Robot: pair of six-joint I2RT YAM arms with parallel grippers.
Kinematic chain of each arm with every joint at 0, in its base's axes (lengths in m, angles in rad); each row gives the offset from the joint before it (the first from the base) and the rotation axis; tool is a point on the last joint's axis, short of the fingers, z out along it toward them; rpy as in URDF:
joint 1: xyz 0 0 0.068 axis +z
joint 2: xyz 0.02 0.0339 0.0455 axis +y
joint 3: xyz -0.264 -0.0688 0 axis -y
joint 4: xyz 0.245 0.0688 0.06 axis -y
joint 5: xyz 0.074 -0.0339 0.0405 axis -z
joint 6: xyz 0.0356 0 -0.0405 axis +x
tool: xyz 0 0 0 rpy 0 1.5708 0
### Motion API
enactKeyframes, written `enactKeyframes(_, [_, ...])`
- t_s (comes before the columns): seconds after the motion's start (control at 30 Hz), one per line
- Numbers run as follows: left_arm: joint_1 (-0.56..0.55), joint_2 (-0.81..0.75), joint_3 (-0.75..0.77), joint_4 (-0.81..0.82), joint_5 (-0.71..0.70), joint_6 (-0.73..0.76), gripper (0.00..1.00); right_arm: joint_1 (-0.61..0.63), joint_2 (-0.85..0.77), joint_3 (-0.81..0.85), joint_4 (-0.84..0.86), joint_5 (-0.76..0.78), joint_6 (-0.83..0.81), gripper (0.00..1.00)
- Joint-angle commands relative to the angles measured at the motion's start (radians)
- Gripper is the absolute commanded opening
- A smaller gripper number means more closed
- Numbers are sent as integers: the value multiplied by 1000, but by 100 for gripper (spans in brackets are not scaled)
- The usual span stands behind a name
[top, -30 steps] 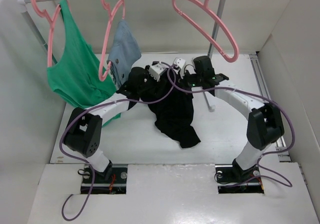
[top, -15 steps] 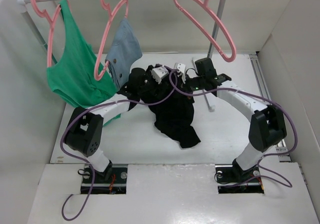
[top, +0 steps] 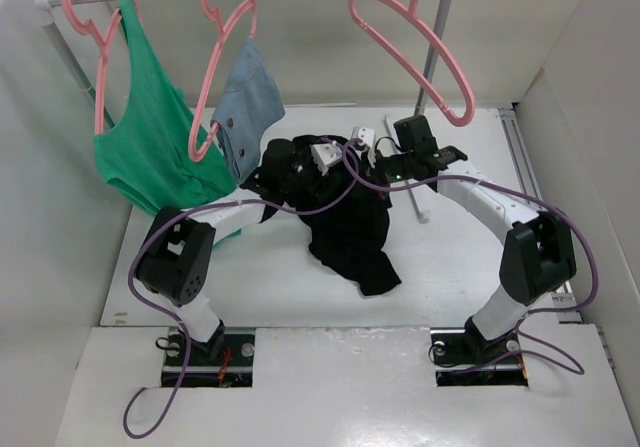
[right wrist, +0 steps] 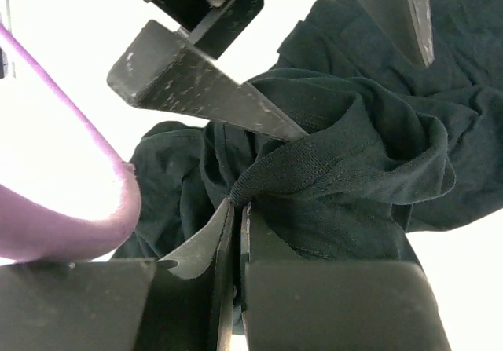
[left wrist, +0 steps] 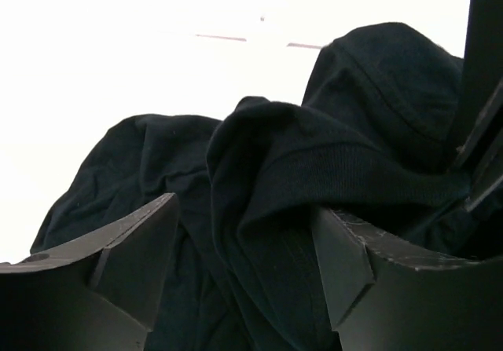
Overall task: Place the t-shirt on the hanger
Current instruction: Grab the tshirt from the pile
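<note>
While R gripper (right wrist: 234, 206) pinches t-shirt (right wrist: 354, 155) collar, L gripper (left wrist: 244, 210) (jaws apart) straddles it

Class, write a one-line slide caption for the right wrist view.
Right gripper pinches the black t-shirt's collar, close to the left gripper.

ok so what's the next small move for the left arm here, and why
Probably close the left gripper: its fingers stand open astride a fold of the plain black cloth t-shirt, while the right gripper is shut on its ribbed collar. Then both could lift.
</note>
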Motion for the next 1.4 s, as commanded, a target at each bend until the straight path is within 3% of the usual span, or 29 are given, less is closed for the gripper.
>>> enactKeyframes(0.0, [-13, -3, 4, 116, 51, -6, 64, -2, -39, 24, 5, -68, -24, 0])
enactKeyframes(0.1, [-13, 6, -8, 185, 80, -50, 56, -11, -39, 24, -14, -68, -47, 0])
enactKeyframes(0.23, [-33, 16, -18, 199, 141, -59, 56, -20, -39, 4, -25, -68, -47, 0])
enactKeyframes(0.27, [-33, 16, -27, 199, 141, -59, 41, -20, -48, -6, -25, -68, -47, 0])
enactKeyframes(0.3, [-33, 16, -27, 199, 151, -59, 41, -20, -48, -7, -25, -68, -47, 0])
enactKeyframes(0.33, [-42, 16, -27, 220, 151, -79, 24, -32, -48, -7, -25, -68, -47, 0])
enactKeyframes(0.4, [-42, 16, -36, 221, 132, -90, 1, -41, -57, -28, -25, -68, -47, 0])
enactKeyframes(0.5, [-18, 5, -2, 152, 63, -115, 0, -68, -66, -40, 9, 19, -3, 0])
enactKeyframes(0.53, [-7, 5, 10, 117, 42, -115, 0, -84, -66, -54, 24, 60, 37, 7])
enactKeyframes(0.57, [4, -7, 24, 28, -24, -125, 0, -85, -66, -54, 25, 114, 59, 24])
enactKeyframes(0.6, [13, -17, 41, -27, -73, -125, 0, -97, -56, -54, 25, 223, 71, 32])
enactKeyframes(0.67, [24, -41, 84, -141, -183, -125, 0, -83, -20, -27, -12, 348, 88, 61])
enactKeyframes(0.73, [24, -69, 108, -284, -329, -134, 0, -31, -11, -14, -23, 477, 97, 95])
enactKeyframes(0.77, [24, -78, 108, -325, -352, -134, 0, -7, -23, -4, -23, 514, 97, 100])
enactKeyframes(0.93, [24, -156, 130, -544, -356, -217, 0, 133, -114, -42, -11, 686, 115, 100])
enactKeyframes(1.17, [24, -247, 33, -569, -345, -297, 0, 237, -361, -125, 26, 650, 183, 100])
enactKeyframes(1.37, [24, -314, -25, -548, -354, -286, 0, 331, -396, 149, -153, 603, 174, 100])
